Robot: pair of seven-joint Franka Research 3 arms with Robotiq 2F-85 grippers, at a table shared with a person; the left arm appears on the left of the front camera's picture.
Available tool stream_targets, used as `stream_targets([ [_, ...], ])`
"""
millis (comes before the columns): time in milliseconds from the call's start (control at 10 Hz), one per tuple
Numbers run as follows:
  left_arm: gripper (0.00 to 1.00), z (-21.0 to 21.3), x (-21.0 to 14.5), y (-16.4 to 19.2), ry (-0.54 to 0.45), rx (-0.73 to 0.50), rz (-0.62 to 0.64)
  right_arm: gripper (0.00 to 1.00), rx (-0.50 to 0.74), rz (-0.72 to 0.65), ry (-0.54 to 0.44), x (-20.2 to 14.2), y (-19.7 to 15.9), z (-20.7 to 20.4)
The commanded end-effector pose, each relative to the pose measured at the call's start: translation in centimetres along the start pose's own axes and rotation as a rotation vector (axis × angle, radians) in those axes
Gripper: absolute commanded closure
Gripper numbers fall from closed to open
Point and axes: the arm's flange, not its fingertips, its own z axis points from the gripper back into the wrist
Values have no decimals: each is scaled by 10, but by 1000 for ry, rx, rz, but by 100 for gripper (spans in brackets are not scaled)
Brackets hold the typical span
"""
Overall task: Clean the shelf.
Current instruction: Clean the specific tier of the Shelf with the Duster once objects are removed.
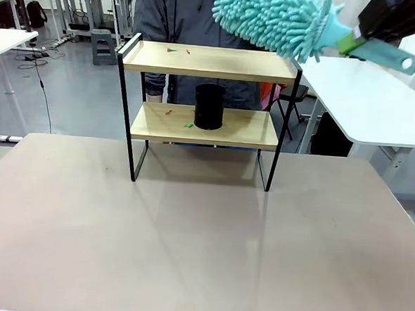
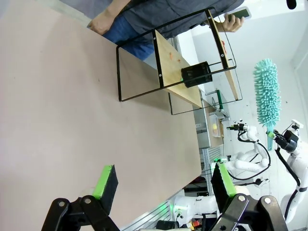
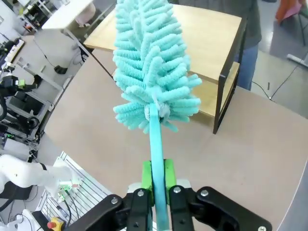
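The left gripper (image 2: 163, 178) hangs over the near table (image 1: 188, 239), jaws wide and empty. The right gripper (image 3: 159, 174) clamps the duster (image 1: 272, 18) by its handle, head high near the shelf's (image 1: 206, 61) top right end. The shelf stands at the table's far side, with crumbs (image 1: 172, 50) on both boards and a cup (image 1: 209, 106) on the lower. Sweeping looks not yet begun. Next, the head needs lowering onto the top board.

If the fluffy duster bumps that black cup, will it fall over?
Probably slides rather than tips: the black cup stands upright, straight-sided, on the flat lower board of the shelf. The duster looks soft, so its push is likely gentle.
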Motion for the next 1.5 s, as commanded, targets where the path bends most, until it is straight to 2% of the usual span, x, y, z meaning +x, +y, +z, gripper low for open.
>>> stream_targets([
  [0,0,-2,0,-1,-10,-17,-19,88,-80,-27,32,25,12,-34],
  [300,0,-2,0,-1,-10,-17,-19,88,-141,-44,63,87,29,-79],
  [500,0,-2,0,-1,-10,-17,-19,88,-244,-122,55,106,25,-113],
  [700,0,-2,0,-1,-10,-17,-19,88,-294,-128,68,110,28,-131],
  [1100,0,-2,0,-1,-10,-17,-19,88,-204,-74,112,117,37,-156],
  [1400,0,-2,0,-1,-10,-17,-19,88,47,3,255,121,45,-165],
])
